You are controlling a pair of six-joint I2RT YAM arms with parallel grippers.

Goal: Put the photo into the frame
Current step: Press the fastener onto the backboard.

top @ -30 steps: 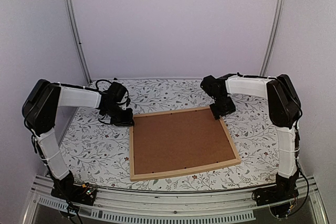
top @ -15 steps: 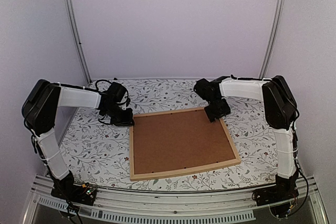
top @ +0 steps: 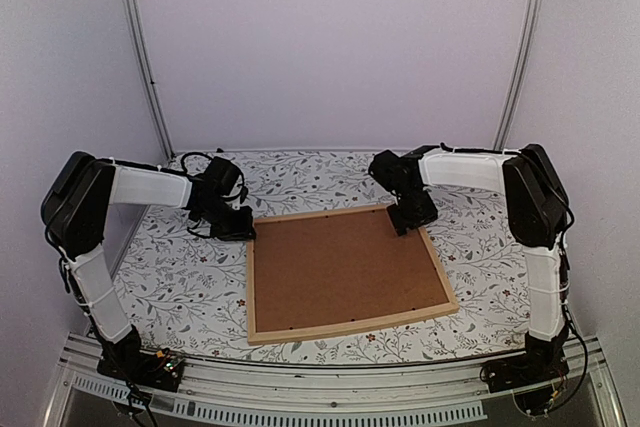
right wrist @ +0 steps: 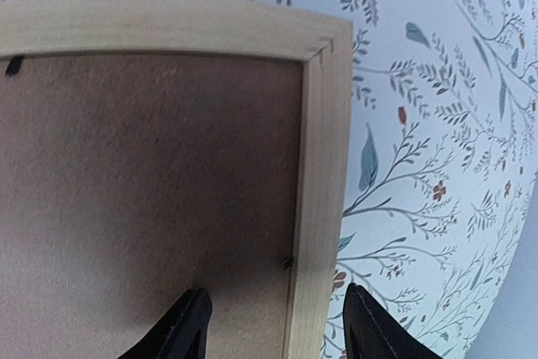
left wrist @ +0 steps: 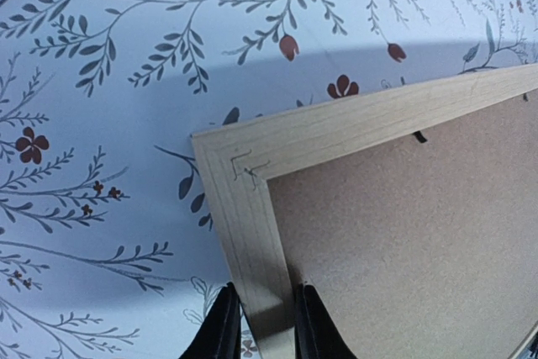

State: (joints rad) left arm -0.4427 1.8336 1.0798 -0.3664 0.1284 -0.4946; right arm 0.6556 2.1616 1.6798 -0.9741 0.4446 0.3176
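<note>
The frame [top: 345, 332] of light wood bars lies face down on the floral cloth, its brown backing board [top: 340, 267] filling it. The photo is hidden. My left gripper [top: 243, 232] is at the frame's far left corner; in the left wrist view it [left wrist: 261, 325] is shut on the frame's left bar [left wrist: 252, 233], one finger on each side. My right gripper [top: 412, 222] is at the far right corner; in the right wrist view it [right wrist: 277, 325] is open, straddling the right bar [right wrist: 324, 166], one finger over the board [right wrist: 151, 191] and one over the cloth.
The floral tablecloth [top: 180, 277] covers the table round the frame. Purple walls and two metal posts [top: 145, 57] stand behind. Small black clips [right wrist: 13, 65] hold the backing board at the frame's inner edge.
My right gripper has moved left and slightly nearer along the frame's far right corner. My left arm and the frame have not moved.
</note>
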